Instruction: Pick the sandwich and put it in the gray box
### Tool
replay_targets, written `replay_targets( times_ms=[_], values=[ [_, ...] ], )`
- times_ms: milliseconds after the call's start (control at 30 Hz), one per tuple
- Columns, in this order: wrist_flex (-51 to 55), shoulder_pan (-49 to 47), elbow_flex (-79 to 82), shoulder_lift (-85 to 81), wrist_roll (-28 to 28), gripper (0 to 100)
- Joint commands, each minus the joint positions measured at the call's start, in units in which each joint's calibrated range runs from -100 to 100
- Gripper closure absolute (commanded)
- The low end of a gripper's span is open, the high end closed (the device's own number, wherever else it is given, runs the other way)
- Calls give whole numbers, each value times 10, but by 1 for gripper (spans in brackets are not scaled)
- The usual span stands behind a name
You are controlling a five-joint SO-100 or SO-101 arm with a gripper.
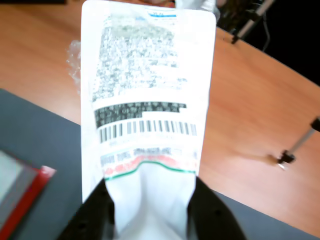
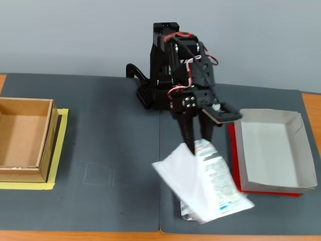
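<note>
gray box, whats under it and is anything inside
The gray box looks empty inside. A red sheet sticks out beneath its near and left edges in the fixed view; how far it runs underneath is hidden.

The black arm [image 2: 175, 65] reaches forward and down from its base, its pincer [image 2: 194, 143] pointing at the table, both fingers [image 1: 95, 210] clamped on the sandwich [image 1: 147, 95] (held near one end).
</note>
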Motion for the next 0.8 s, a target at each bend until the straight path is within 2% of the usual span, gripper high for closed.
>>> replay_targets(
  times_ms=[0,167,400,767],
  values=[
    [-8,-79,-47,-26,-42,98],
    [-9,-161,-58,-22,-88,98],
    [-24,-237,-49,-7,-125,98],
    [-71,-303,-56,97,-133,98]
  ],
)
